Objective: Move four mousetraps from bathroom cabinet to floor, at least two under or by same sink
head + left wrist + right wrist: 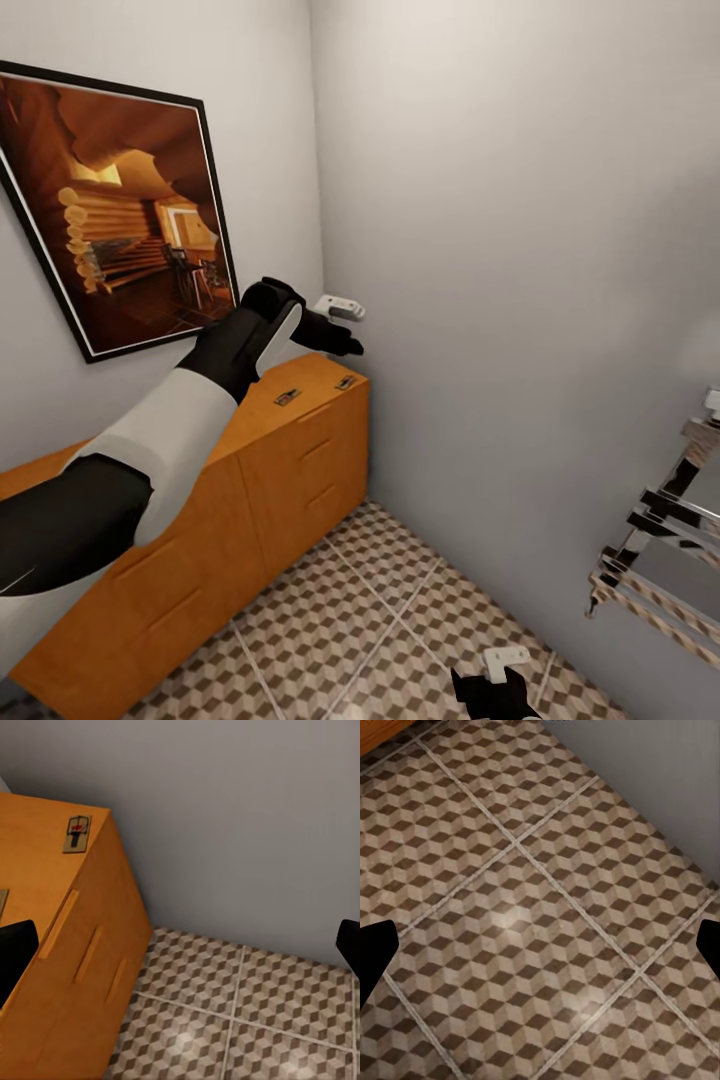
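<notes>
Two mousetraps lie flat on top of the orange-brown cabinet, near its far end by the corner wall. In the left wrist view one mousetrap shows whole by the cabinet's top corner, and the edge of another shows at the picture's border. My left gripper hovers open above that end of the cabinet, holding nothing. High above the cube-patterned bathroom floor, my right gripper is open and empty.
A framed picture hangs on the wall above the cabinet. A chrome rack juts in at the right. Grey walls meet in the corner just past the cabinet's end, leaving no strip of tiled floor between cabinet and wall.
</notes>
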`<state>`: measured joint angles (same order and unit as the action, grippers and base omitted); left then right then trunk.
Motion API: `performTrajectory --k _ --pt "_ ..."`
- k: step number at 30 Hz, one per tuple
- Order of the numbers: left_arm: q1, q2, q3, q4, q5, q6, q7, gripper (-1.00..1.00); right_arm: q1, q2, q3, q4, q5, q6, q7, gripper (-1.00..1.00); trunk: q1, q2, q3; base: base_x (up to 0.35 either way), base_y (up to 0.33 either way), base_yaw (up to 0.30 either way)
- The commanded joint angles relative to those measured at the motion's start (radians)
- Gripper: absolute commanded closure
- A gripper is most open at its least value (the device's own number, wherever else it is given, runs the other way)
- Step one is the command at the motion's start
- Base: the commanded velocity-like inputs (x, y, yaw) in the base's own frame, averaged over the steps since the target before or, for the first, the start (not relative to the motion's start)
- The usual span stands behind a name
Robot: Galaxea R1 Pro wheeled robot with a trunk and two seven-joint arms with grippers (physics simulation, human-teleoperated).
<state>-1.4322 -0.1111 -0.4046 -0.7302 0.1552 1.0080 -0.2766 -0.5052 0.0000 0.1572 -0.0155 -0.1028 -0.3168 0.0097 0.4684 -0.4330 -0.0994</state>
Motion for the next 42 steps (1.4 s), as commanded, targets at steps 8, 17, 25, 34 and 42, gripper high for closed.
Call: performTrajectory --k 8,17,25,34,42 --pt "0.017 0.001 -0.002 0.001 0.007 0.003 0.004 -1.0 -0.001 0.0 0.008 0.001 -0.01 -0.004 0.001 -1.0 0.001 -0.002 -0.002 0.188 0.15 -0.001" --pt "0.02 -0.001 -0.003 0.035 0.007 0.002 -0.018 -1.0 -0.001 0.0 0.008 0.002 -0.01 -0.004 0.001 -1.0 0.001 -0.002 -0.002 0.176 0.067 0.0" --pt "0.021 0.008 -0.002 0.057 0.006 -0.002 -0.137 -1.0 -0.001 0.0 0.008 0.001 -0.01 -0.004 0.001 -1.0 0.001 -0.002 -0.002 0.027 0.006 0.0" --pt "0.035 0.01 -0.002 0.084 0.006 -0.004 -0.152 -1.0 -0.001 0.0 0.008 0.002 -0.01 -0.004 0.001 -1.0 0.001 -0.002 -0.002 0.002 0.0 0.0" --pt "0.046 0.013 -0.002 0.089 0.004 -0.009 -0.154 -1.0 -0.001 0.0 0.008 0.002 -0.01 -0.004 0.001 -1.0 0.001 -0.002 -0.002 0.0 0.0 0.0"
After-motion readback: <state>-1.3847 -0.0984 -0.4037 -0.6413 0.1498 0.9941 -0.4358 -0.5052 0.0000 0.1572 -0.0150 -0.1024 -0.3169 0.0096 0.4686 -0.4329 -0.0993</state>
